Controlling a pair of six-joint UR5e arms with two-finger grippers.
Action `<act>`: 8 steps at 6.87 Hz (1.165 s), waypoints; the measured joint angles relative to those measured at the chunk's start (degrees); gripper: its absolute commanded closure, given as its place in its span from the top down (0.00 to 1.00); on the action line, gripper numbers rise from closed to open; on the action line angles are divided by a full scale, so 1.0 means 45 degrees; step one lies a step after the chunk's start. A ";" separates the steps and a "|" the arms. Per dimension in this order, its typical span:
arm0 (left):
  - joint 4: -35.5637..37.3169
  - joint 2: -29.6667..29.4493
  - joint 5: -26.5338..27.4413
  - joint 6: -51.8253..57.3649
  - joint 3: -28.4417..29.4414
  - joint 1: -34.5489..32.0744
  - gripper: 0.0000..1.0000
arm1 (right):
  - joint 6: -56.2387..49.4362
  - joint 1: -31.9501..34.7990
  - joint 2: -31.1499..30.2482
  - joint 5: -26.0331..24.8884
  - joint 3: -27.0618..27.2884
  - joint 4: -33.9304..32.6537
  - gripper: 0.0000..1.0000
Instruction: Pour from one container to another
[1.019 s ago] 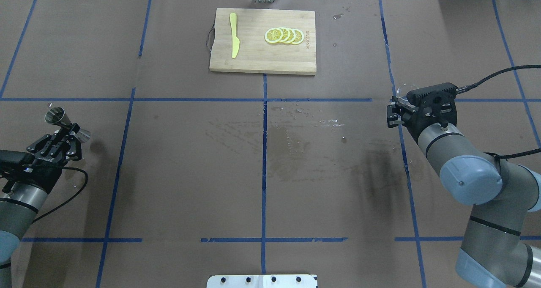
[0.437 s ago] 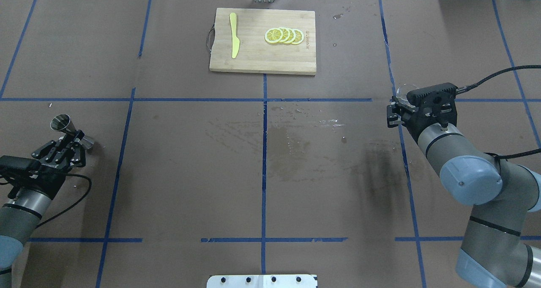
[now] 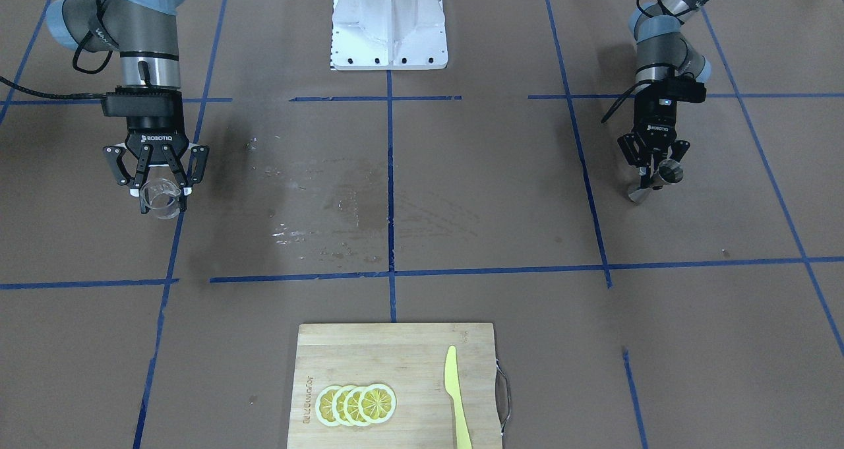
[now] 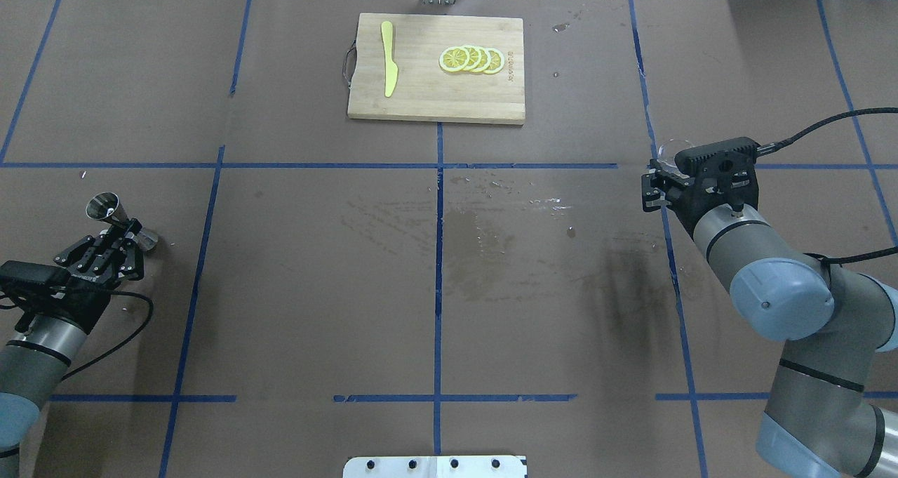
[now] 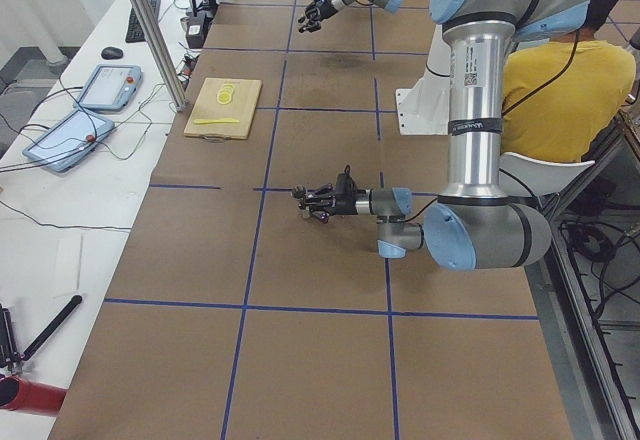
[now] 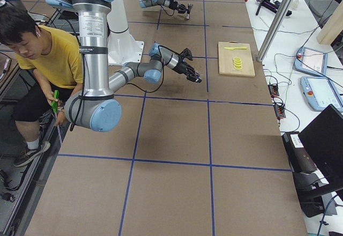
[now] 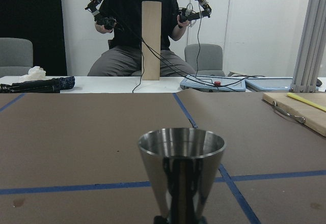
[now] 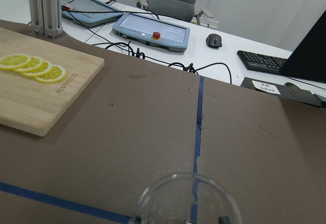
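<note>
You have the small shiny metal cup (image 4: 104, 208) gripped in your left claw (image 4: 125, 232) at one end of the brown worktop (image 4: 435, 288) and the little clear glass cup (image 3: 160, 200) gripped in your right claw (image 3: 160, 188) at the other end, well apart, and you are setting the metal cup down.

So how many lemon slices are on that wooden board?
4. The lemon slices lie in one overlapping row on the cutting board, apart from the yellow knife. Each partly covers the next, so another could be hidden underneath.
</note>
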 measured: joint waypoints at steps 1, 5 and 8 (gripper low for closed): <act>0.0014 0.0000 0.0000 -0.0024 0.0010 0.0035 0.16 | 0.0004 -0.0001 0.0039 -0.0005 0.0002 -0.0003 0.17; 0.0013 0.0000 -0.0018 -0.0057 0.0058 0.0168 0.44 | 0.0007 -0.0008 0.0164 -0.0019 0.0062 -0.0008 0.18; 0.0013 0.0003 -0.0019 -0.0041 0.0034 0.0201 0.99 | 0.0004 -0.0011 0.0251 -0.0020 0.0076 -0.0008 0.18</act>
